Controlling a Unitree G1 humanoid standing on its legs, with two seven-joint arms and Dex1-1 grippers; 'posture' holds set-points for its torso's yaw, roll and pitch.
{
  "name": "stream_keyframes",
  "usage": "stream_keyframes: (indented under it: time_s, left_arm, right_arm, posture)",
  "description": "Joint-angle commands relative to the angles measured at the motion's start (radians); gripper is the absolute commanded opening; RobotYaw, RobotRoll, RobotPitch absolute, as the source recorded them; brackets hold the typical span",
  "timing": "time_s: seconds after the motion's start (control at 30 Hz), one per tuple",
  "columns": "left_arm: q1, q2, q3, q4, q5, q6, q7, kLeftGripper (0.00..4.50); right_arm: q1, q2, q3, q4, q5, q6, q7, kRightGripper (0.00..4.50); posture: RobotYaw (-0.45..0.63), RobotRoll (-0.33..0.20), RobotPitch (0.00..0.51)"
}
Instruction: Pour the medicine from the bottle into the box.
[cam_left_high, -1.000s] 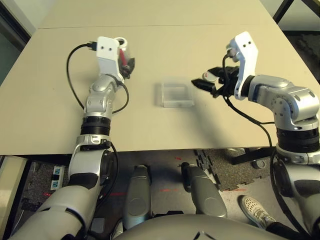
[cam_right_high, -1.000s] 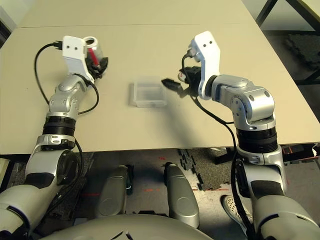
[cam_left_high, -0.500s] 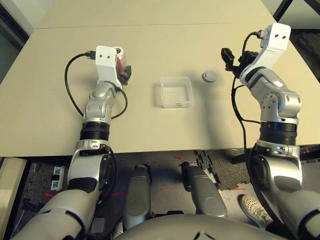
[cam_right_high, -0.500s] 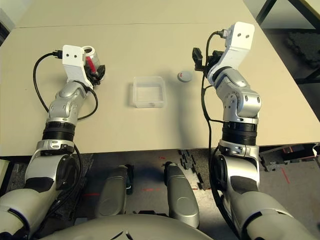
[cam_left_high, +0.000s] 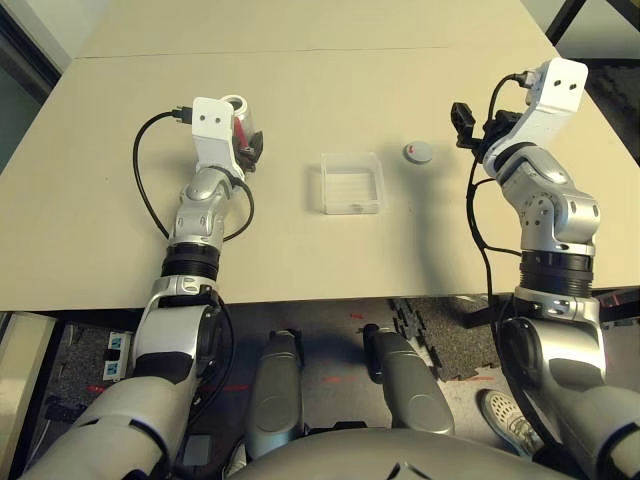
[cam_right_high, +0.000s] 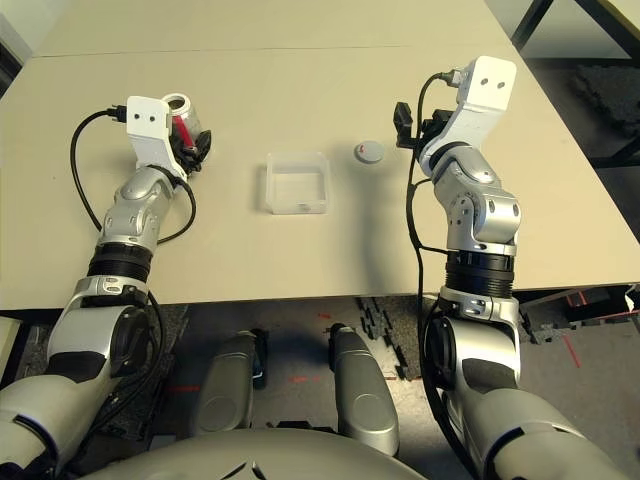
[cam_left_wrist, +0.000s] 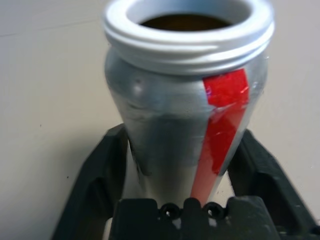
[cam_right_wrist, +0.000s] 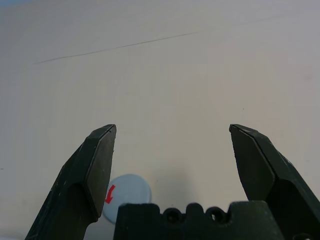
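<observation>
The silver-grey bottle (cam_left_high: 243, 118) with a red-and-white label stands upright and uncapped on the table's left side. My left gripper (cam_left_high: 250, 137) is closed on the bottle (cam_left_wrist: 175, 125), one black finger (cam_left_wrist: 107, 165) on each side of its body and a thin pale strip showing beside it. The clear square box (cam_left_high: 352, 157) lies at the table's middle. Its small round grey cap (cam_left_high: 418, 152) with a red mark lies just right of the box. My right gripper (cam_left_high: 463, 125) hangs open and empty above the table, right of the cap (cam_right_wrist: 127, 195).
The tan table (cam_left_high: 320, 250) has a seam line across its far part. A black cable (cam_left_high: 145, 180) loops beside my left forearm. The table's right edge runs close to my right arm, with dark floor beyond it.
My right gripper has pulled up and to the right, away from the box, leaving the cap lying on the table. The left arm and bottle have moved a little back toward me.
</observation>
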Motion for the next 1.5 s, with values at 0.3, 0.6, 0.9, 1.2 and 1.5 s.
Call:
stream_keyframes:
  time_s: [0.3,0.6,0.9,1.2,1.5]
  left_arm:
    - [0.008,0.02,-0.012,0.027,0.011,-0.039,0.021,4.47]
    - [0.064,0.007,-0.025,-0.073,0.001,0.0,0.005,4.47]
    - [0.19,0.024,-0.008,-0.301,-0.028,0.138,0.001,4.47]
    - [0.32,0.028,0.032,-0.499,-0.063,0.26,0.003,4.47]
    - [0.385,0.061,0.069,-0.624,-0.128,0.343,-0.041,4.47]
  right_arm:
    - [0.006,-0.022,0.002,-0.004,-0.003,-0.023,0.005,4.5]
    - [0.007,-0.022,0.001,-0.004,0.0,-0.025,0.008,4.5]
    - [0.008,-0.028,0.0,-0.009,0.002,-0.02,0.013,4.5]
    - [0.026,-0.044,-0.012,-0.017,0.002,-0.016,0.013,4.5]
    - [0.07,-0.076,-0.03,-0.012,0.0,-0.025,0.012,4.5]
  posture:
    - [0.04,0.0,0.21]
    - [0.05,0.0,0.212]
    - [0.06,0.0,0.218]
    - [0.07,0.0,0.225]
    - [0.07,0.0,0.233]
